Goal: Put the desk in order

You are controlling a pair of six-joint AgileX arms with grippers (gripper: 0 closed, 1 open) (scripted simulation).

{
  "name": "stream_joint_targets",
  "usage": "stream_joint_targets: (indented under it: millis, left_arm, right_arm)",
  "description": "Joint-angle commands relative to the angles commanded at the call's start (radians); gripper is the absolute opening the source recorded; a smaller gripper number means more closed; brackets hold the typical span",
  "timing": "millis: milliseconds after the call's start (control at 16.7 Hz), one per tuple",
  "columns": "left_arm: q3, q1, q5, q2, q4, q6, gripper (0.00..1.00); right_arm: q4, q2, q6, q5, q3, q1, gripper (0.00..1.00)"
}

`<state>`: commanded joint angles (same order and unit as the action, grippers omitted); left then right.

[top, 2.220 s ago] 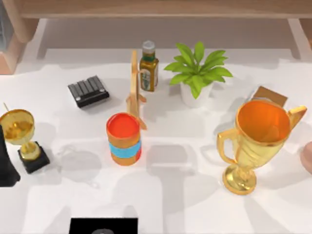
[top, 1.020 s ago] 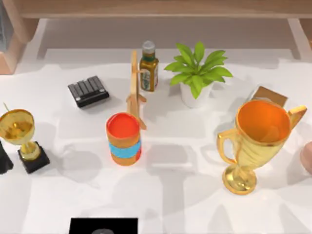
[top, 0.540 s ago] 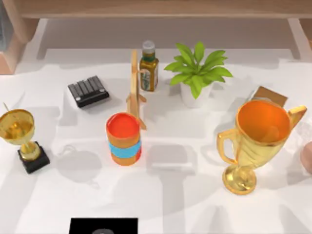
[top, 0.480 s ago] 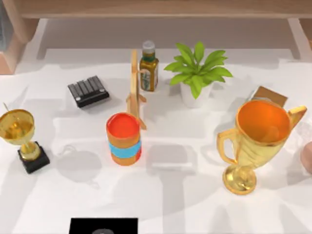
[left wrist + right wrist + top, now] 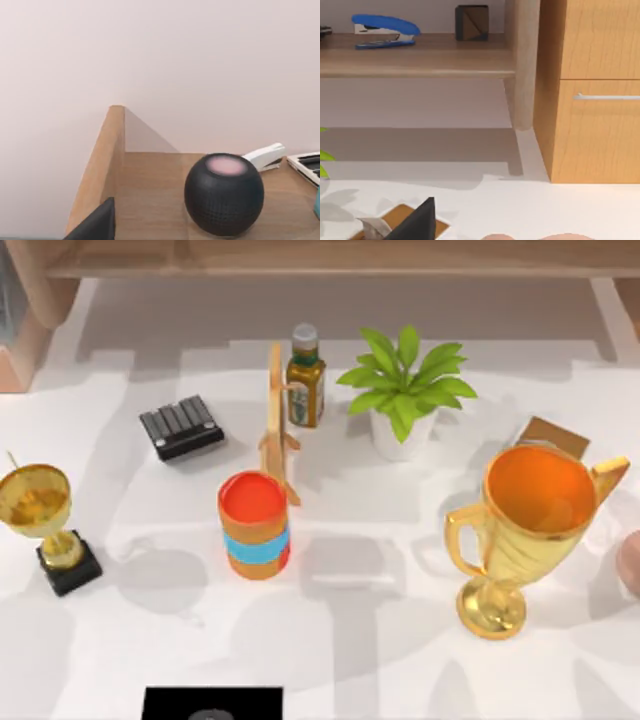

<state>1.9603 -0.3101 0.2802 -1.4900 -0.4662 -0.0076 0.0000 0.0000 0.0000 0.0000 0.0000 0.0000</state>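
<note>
**Left arm pulls back from trophy corner**

Gone from its post beside the small trophy (image 5: 45, 525) at the desk's left edge, where it stood two seconds ago, the left gripper (image 5: 97, 226) now hangs up by a wooden shelf (image 5: 150, 185). Whether it is released or clenched cannot be told. Nothing on the desk (image 5: 380, 640) has shifted meanwhile.

The white desk spreads across the whole top view. Nearest the camera, a black box (image 5: 212, 703) sits at the front edge. Behind it stand the small trophy at left, an orange can (image 5: 255, 525) with a blue band at centre-left, and a large trophy (image 5: 525, 530) at right, all upright and well apart. A pink shape (image 5: 632, 562) pokes in at the right edge. Farther back, a wooden stand (image 5: 277, 425) rises just behind the can, with a black keypad (image 5: 181, 426) to its left and a brown card (image 5: 553, 435) behind the large trophy. A bottle (image 5: 305, 377) and a potted plant (image 5: 403, 390) stand side by side near the back.

From the left wrist, a round black speaker (image 5: 224, 194) rests on the shelf, a white stapler (image 5: 265, 156) just behind it.

The right gripper (image 5: 417, 225), its state likewise impossible to tell, hovers high at the desk's right end, looking out past the brown card. Beyond it are a wooden cabinet (image 5: 600, 90) with a drawer handle, and farther off a blue stapler (image 5: 385, 30) and a dark cube (image 5: 471, 22).
</note>
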Motion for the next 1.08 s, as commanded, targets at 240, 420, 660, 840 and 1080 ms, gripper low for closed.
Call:
stream_joint_targets:
  millis: [240, 420, 660, 840, 1080]
  left_arm:
    - [0.509, -0.081, 0.074, -0.382, -0.121, 0.001, 1.0]
    - [0.859, -0.137, 0.126, -0.647, -0.205, 0.002, 1.0]
    - [1.255, -0.201, 0.185, -0.947, -0.301, 0.004, 1.0]
    - [1.478, -0.236, 0.219, -1.114, -0.354, 0.006, 1.0]
    - [1.645, -0.263, 0.245, -1.238, -0.395, 0.008, 1.0]
  right_arm:
    - [0.0, 0.0, 0.0, 0.0, 0.0, 0.0, 1.0]
    - [0.0, 0.0, 0.0, 0.0, 0.0, 0.0, 1.0]
    - [0.0, 0.0, 0.0, 0.0, 0.0, 0.0, 1.0]
    - [0.0, 0.0, 0.0, 0.0, 0.0, 0.0, 1.0]
    - [0.0, 0.0, 0.0, 0.0, 0.0, 0.0, 1.0]
